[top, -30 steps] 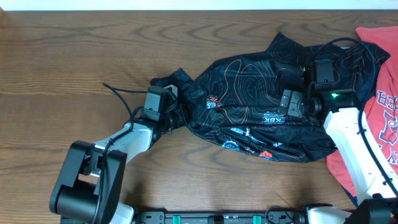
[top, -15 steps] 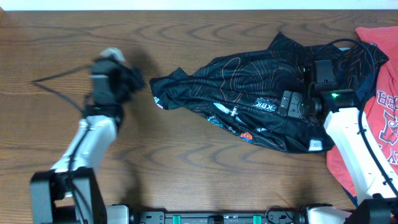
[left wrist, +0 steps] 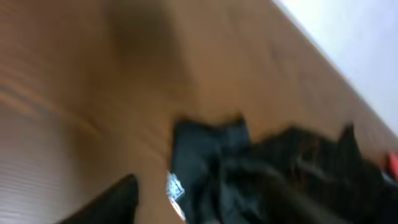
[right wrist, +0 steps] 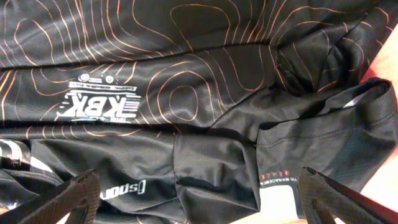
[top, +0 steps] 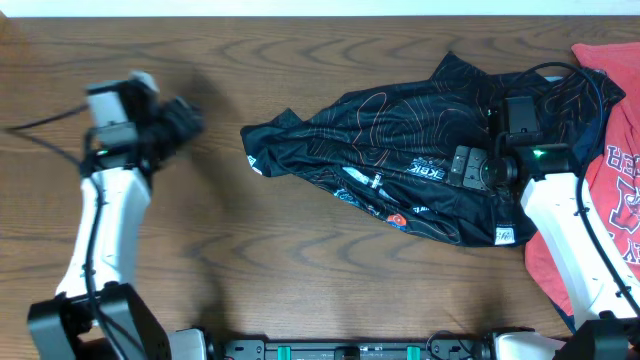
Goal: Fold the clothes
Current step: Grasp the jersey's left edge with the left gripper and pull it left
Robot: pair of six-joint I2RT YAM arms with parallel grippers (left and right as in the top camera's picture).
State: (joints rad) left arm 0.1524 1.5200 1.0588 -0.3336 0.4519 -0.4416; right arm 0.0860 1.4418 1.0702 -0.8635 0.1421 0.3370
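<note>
The black jersey [top: 400,150] with thin orange contour lines lies rumpled across the middle and right of the table. Its left end [top: 262,140] rests flat on the wood. My left gripper [top: 178,122] is raised at the far left, well clear of the cloth, open and holding nothing. The left wrist view is blurred; it shows one finger [left wrist: 115,205] at the bottom and the jersey [left wrist: 280,168] ahead. My right gripper [top: 462,166] hovers over the jersey's right part [right wrist: 186,74], jaws wide open with only cloth beneath [right wrist: 205,202].
A red T-shirt [top: 612,175] with white lettering lies at the table's right edge, partly under the right arm [top: 560,220]. A black cable [top: 40,125] trails from the left arm. Bare wood [top: 300,250] lies in front of the jersey.
My left arm swung up and to the far left, away from the jersey, and its jaws opened. The jersey's left end was pulled out and now lies flat. The right arm stayed put.
</note>
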